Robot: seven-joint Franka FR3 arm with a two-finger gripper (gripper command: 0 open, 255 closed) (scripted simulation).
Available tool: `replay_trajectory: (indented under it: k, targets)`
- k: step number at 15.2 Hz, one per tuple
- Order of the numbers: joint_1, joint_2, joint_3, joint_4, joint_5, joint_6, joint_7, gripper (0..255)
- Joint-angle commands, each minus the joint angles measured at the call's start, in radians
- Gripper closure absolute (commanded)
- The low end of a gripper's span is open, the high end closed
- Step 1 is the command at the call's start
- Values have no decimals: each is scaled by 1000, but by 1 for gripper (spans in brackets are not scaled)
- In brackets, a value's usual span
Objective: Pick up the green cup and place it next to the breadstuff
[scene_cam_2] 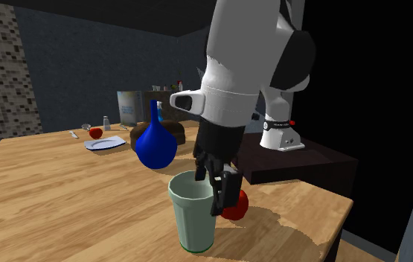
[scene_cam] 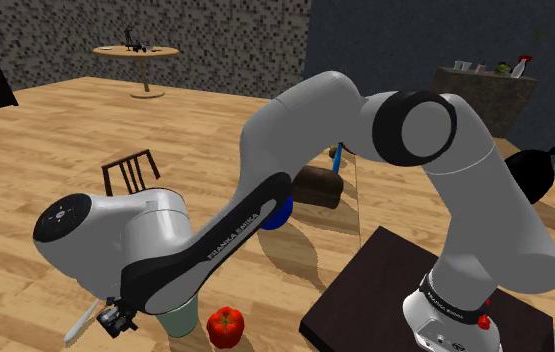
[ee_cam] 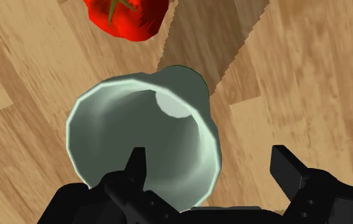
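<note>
Claw point(ee_cam: 210, 158) spread, one finger inside the green cup point(ee_cam: 127, 124) (wrist view); second exterior view adds blue vase point(scene_cam_2: 155, 147).

The desk point(ee_cam: 296, 83) was matt, grained wood; the pale green cup point(ee_cam: 124, 127) on it looked smooth, faintly glossy.

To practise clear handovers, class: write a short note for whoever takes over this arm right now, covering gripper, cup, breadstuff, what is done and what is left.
Gripper: open, straddling the cup's wall, one finger inside and the other outside; no grip yet.
Pale green cup: upright on the wooden table, close to a red pepper.
Brown loaf: farther along the table, beyond a blue vase.
Done: gripper positioned at the cup.
Left: close on the wall, lift, carry past the vase, set the cup beside the loaf.
</note>
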Motion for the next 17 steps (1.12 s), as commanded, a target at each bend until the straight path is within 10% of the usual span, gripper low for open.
replay_trajectory:
  k: [1, 13, 14, 17]
  targets:
    - [6, 22, -8, 6, -10, 14, 6, 0]
    - [5, 52, -23, -3, -28, 52, 16, 0]
    - [5, 52, -23, -3, -28, 52, 16, 255]
    - [5, 52, -23, -3, -28, 52, 16, 255]
